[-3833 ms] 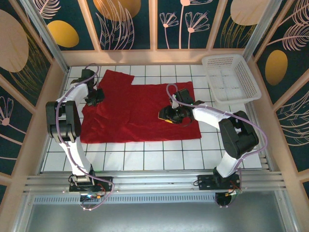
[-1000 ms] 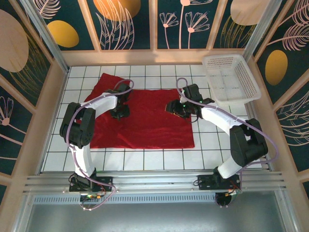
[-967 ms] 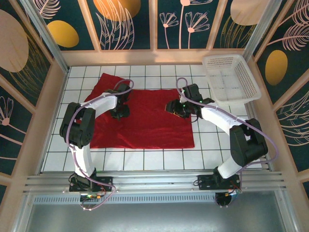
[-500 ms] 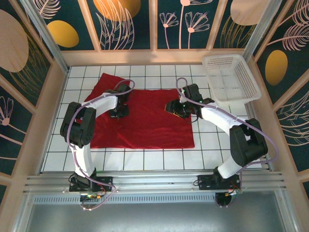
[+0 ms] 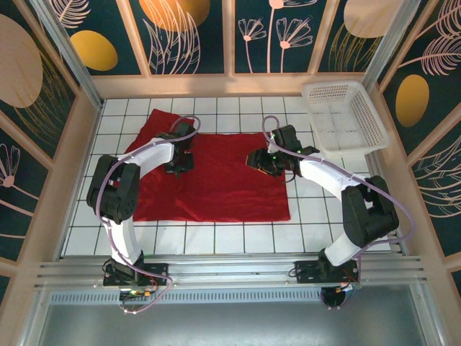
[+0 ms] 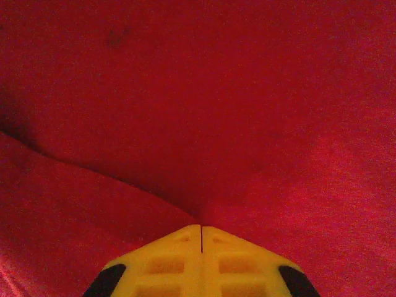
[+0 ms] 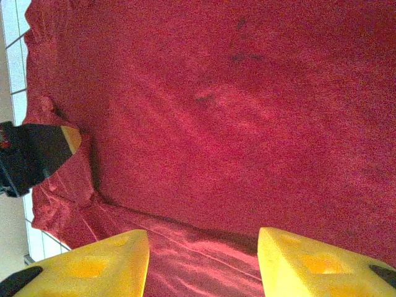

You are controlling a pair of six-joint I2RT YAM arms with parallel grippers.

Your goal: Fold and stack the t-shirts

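We are at the gripping stage of a fold: neither side of the cloth is pinched yet.

On the white tiled table (image 5: 238, 238) the deep-red t-shirt (image 5: 216, 187) lies spread across the middle, mostly flat, with one sleeve sticking out at its far left corner. The white mesh basket (image 5: 330, 84) sits well apart at the far right. Our left gripper (image 5: 178, 167) is pressed down on the shirt's far left part, its fingers closed tight together, and a crease in the cloth runs right into their tips (image 6: 201, 232), but we judge that it has no pinch of fabric yet. Our right gripper (image 5: 261, 162) hangs over the shirt's far right part with its fingers roughly half apart (image 7: 203, 238), holding nothing. Next, we think, both grippers must take hold of the cloth, so that both sides lift evenly.
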